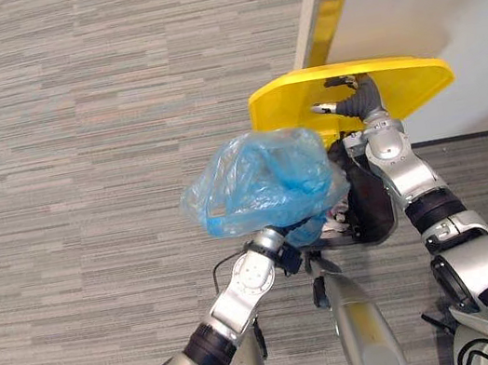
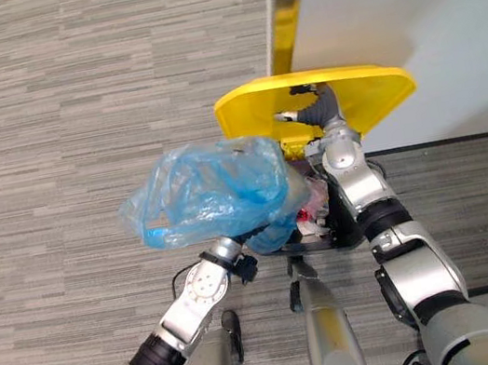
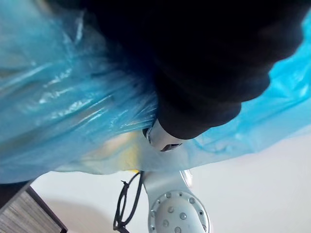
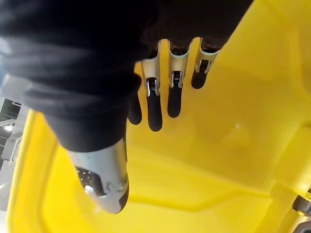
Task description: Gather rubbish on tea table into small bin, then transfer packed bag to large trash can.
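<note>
Left wrist view: bag (image 3: 58,97) hides grip of left robot hand (image 3: 194,107); right robot hand (image 1: 354,99) flat on lid (image 4: 233,145).

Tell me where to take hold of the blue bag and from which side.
Take the blue bag at its bunched end by the left hand, coming from the robot's side. There the film gathers narrow; the rest balloons out loose and thin, offering nothing firm.
</note>
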